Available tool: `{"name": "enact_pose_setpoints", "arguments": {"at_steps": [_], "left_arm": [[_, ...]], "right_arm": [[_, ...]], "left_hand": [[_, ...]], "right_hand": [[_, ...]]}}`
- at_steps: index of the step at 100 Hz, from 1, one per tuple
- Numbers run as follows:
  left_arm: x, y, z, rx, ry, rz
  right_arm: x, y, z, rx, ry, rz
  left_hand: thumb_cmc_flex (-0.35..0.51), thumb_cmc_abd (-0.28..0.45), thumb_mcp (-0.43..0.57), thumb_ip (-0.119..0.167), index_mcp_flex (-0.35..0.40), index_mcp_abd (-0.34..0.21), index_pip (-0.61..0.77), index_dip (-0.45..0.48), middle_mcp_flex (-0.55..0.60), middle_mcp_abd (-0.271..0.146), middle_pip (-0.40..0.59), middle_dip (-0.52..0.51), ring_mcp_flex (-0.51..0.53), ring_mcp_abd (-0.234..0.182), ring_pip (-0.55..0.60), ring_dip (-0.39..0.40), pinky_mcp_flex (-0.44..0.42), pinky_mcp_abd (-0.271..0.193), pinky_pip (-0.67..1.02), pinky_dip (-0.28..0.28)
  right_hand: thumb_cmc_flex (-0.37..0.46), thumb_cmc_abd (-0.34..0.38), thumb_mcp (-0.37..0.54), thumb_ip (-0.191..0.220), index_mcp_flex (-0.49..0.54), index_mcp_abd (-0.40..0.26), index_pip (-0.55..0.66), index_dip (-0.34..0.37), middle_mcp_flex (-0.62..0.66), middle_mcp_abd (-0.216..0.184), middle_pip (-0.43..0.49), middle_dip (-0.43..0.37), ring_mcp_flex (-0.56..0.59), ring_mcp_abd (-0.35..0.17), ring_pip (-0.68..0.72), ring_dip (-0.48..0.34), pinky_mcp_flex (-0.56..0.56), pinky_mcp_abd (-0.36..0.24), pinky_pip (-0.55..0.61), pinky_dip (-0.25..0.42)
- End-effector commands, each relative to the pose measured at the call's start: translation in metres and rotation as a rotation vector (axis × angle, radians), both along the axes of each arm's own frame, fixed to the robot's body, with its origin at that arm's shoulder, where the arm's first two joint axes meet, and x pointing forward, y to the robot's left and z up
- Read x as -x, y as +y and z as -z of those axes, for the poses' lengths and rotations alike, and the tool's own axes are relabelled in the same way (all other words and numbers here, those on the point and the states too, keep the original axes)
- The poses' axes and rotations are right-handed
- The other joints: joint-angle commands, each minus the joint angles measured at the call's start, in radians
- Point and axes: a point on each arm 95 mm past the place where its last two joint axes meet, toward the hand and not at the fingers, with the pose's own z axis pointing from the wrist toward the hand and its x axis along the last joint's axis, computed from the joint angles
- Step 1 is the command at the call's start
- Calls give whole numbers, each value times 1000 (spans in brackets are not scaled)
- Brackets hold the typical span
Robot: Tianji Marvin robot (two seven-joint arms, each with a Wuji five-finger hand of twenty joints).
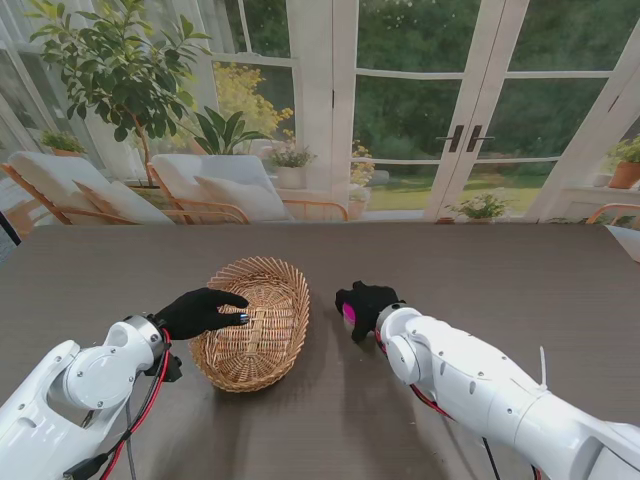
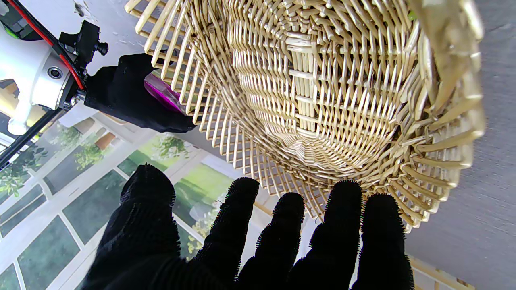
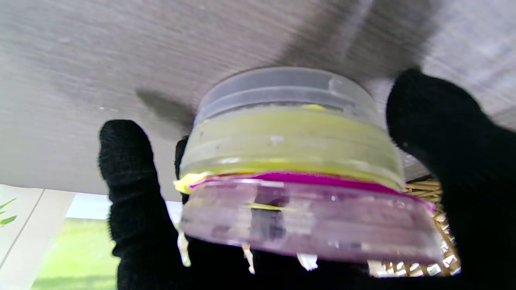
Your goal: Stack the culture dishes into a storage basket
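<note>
A woven wicker basket (image 1: 252, 323) sits on the dark table, left of centre; its inside (image 2: 322, 100) shows no dishes. My left hand (image 1: 200, 312) rests over the basket's left rim with black-gloved fingers (image 2: 242, 225) spread and nothing in them. My right hand (image 1: 366, 305) is just right of the basket, shut on a stack of culture dishes (image 3: 294, 169): a clear one, a yellow-green one and a magenta one. Only a magenta sliver of the stack (image 1: 349, 312) shows in the stand view. The stack (image 2: 163, 94) is also seen past the basket's rim.
The dark table (image 1: 480, 270) stretches wide to the right and far side. Beyond its far edge are lounge chairs (image 1: 210, 190), potted plants and glass doors. Red cables (image 1: 150, 390) run along my left arm.
</note>
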Motion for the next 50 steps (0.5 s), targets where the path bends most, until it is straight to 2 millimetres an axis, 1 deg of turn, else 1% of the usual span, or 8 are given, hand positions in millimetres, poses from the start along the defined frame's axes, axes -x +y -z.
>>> {"name": "enact_pose_setpoints", "arguments": {"at_steps": [1,10,14,24,33,37,50], "left_arm": [[2,0,3,-3,19,8],[2,0,3,-3,19,8],[2,1,3,-2,18,8],[2,1,2,-1,17,7],[2,1,2,0,15,6],[2,1,2,0,15,6],[2,2,2,1,14,6]], "right_arm": [[13,-7,24,29,79,1],[14,-7,26,31,81,-2],[14,-7,26,28,88,0],[14,-8,29,22,89,6],[14,-8,33,11,86,19],[14,-9,35,7,88,24],[13,-11,40,-4,83,39]], "left_hand": [[29,38,-16,30,5,0,4,3,2,7,-7,-12,-11,19,-13,-3,-10,11,22,11],[30,37,-16,30,11,0,6,4,3,7,-6,-12,-11,19,-13,-3,-9,11,23,11],[29,38,-16,30,9,0,5,4,1,9,-7,-13,-12,20,-13,-3,-11,11,22,11],[29,38,-16,30,8,1,5,4,3,9,-7,-12,-11,20,-13,-3,-9,11,22,11],[30,38,-15,31,5,0,4,3,2,8,-7,-13,-11,19,-13,-3,-10,11,22,11],[30,37,-15,31,11,1,6,4,3,9,-7,-13,-11,21,-13,-3,-9,11,23,11],[30,38,-16,30,9,2,5,4,2,10,-7,-13,-12,21,-13,-3,-10,12,22,10]], "right_hand": [[21,-52,101,25,33,-7,-22,-32,35,2,-34,-34,135,-78,4,9,36,51,-28,-13],[21,-79,99,21,36,-11,-34,-45,44,-2,-46,-46,139,-72,-14,1,44,49,-26,-18],[34,-90,103,21,42,-13,-39,-51,54,-7,-49,-50,150,-72,-16,1,52,47,-20,-19],[56,-119,118,19,77,-13,-40,-66,84,-14,-34,-52,187,-84,-6,8,96,29,12,-20],[81,-138,139,20,114,-10,-7,-63,112,-21,-5,-40,228,-101,21,22,144,0,55,-17],[94,-142,147,21,134,-8,4,-61,130,-21,2,-37,247,-104,29,26,164,-4,67,-15],[128,-154,172,25,208,0,47,-55,208,-27,26,-25,337,-141,72,46,234,-37,116,-13]]}}
